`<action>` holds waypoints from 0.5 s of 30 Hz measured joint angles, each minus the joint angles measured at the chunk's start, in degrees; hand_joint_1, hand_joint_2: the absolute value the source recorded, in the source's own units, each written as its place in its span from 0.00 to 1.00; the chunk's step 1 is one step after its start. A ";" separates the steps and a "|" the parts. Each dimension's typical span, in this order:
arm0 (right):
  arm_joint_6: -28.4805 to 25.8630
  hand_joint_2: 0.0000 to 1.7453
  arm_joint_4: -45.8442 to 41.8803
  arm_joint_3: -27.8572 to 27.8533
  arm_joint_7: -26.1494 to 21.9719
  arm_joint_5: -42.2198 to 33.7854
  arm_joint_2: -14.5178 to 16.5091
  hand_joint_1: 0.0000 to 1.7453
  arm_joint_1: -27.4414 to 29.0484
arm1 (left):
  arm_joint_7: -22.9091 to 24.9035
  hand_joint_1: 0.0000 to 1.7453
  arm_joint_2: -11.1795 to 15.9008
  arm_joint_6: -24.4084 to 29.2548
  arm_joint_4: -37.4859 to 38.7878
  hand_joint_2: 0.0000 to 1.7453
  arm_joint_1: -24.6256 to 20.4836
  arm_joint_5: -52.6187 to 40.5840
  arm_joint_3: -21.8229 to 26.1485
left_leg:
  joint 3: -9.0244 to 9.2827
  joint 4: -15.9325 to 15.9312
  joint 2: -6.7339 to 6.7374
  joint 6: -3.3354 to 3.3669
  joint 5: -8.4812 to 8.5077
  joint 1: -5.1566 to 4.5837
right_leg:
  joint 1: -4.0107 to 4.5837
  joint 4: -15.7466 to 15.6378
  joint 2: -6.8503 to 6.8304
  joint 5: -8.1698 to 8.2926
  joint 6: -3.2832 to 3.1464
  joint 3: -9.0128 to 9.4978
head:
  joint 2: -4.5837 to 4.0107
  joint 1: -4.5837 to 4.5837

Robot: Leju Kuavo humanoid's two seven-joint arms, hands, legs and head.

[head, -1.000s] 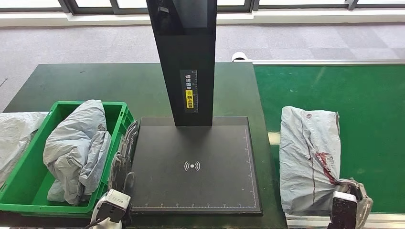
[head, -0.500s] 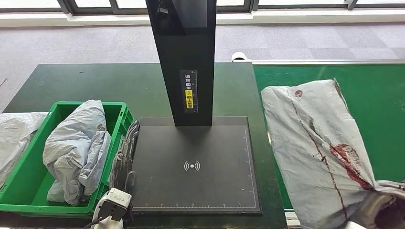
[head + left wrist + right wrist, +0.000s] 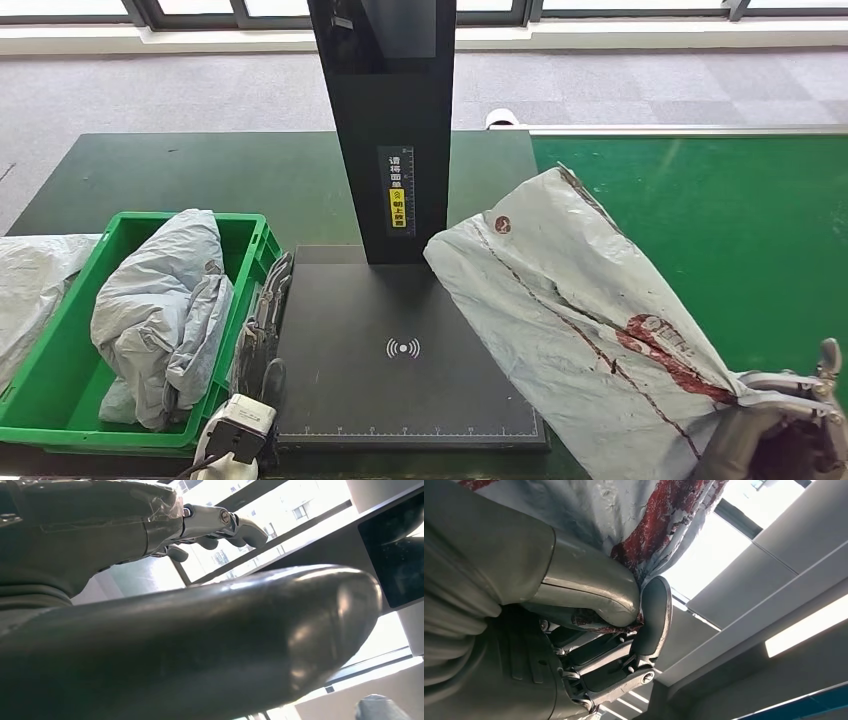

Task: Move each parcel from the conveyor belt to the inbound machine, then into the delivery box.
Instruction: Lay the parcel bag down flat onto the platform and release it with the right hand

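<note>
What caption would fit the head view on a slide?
Right hand lifts a grey parcel over the inbound machine's scan plate; another parcel lies in the green box.

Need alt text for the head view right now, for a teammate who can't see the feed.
The right hand holds a grey parcel with red print, tilted over the right edge of the black inbound machine. Left of it, a green box holds another grey parcel; the green conveyor belt lies to the right.
</note>
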 joint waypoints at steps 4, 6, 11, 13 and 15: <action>0.00 1.00 0.00 0.41 0.00 0.00 0.01 1.00 0.00 | 0.00 0.00 0.00 0.00 0.00 0.00 0.00 0.00 0.00 | 0.00 0.00 0.00 0.00 0.00 0.00 | 0.00 0.00 0.00 0.00 0.00 0.01 | 0.00 0.00; 0.00 1.00 0.00 0.47 0.00 -0.01 0.00 1.00 0.00 | 0.00 0.00 0.00 0.00 0.00 0.00 0.00 0.00 0.00 | 0.00 0.00 0.00 0.00 0.00 0.00 | 0.00 0.00 0.00 0.00 0.00 0.01 | 0.00 0.00; 0.25 1.00 1.72 1.97 0.11 -4.28 -0.66 1.00 -0.51 | 0.00 0.00 0.00 0.03 -0.03 0.00 0.00 0.00 0.00 | -0.38 -0.02 0.00 0.00 -0.03 0.01 | 0.01 0.01 0.00 -0.02 0.00 0.07 | 0.00 0.00; 3.24 1.00 5.74 3.12 2.26 -4.81 -1.21 1.00 -2.19 | 0.00 0.00 -0.01 -0.08 -0.03 0.00 -0.02 0.01 0.00 | -0.44 -0.03 0.08 -0.01 -0.07 0.02 | 0.03 0.01 0.06 -0.04 0.00 0.08 | 0.00 0.00; 9.73 1.00 13.57 3.63 6.54 -2.98 -1.42 1.00 -5.92 | 0.00 0.00 -0.05 -0.49 0.09 0.00 -0.29 0.05 -0.04 | -0.37 -0.03 0.24 -0.02 -0.08 0.03 | 0.07 -0.01 0.19 -0.01 -0.02 0.08 | 0.00 0.00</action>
